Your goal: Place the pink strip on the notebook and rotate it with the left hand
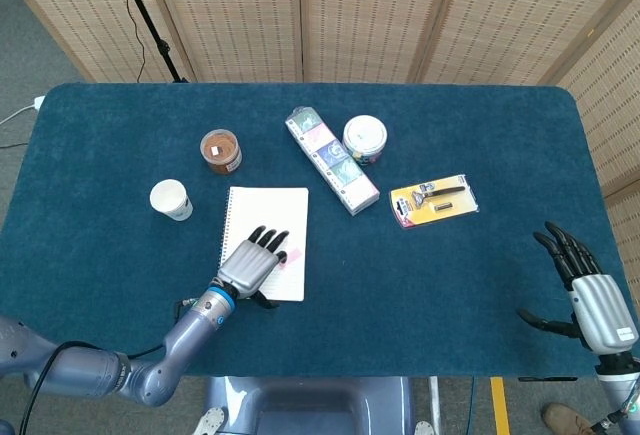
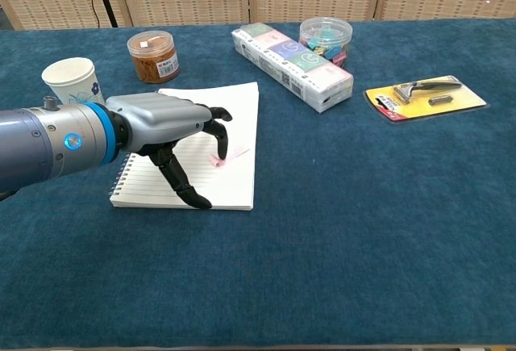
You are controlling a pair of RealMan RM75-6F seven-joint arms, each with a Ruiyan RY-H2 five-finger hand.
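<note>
A white spiral notebook [image 1: 280,217] [image 2: 239,114] lies flat on the blue table. On its near right part lies the small pink strip [image 1: 292,255] [image 2: 228,156], partly hidden by my fingers. My left hand [image 1: 251,266] [image 2: 165,125] hovers palm down over the notebook's lower half, fingers spread, and its fingertips [image 2: 221,149] touch the strip. My right hand [image 1: 590,293] is open at the table's right edge with nothing in it; it shows in the head view only.
A paper cup [image 1: 171,199] [image 2: 72,79] and a brown jar [image 1: 221,151] [image 2: 153,56] stand left of and behind the notebook. A long tissue pack [image 1: 331,159] [image 2: 292,55], a clear tub [image 1: 365,138] [image 2: 326,36] and a carded razor [image 1: 433,200] [image 2: 425,96] lie to the right.
</note>
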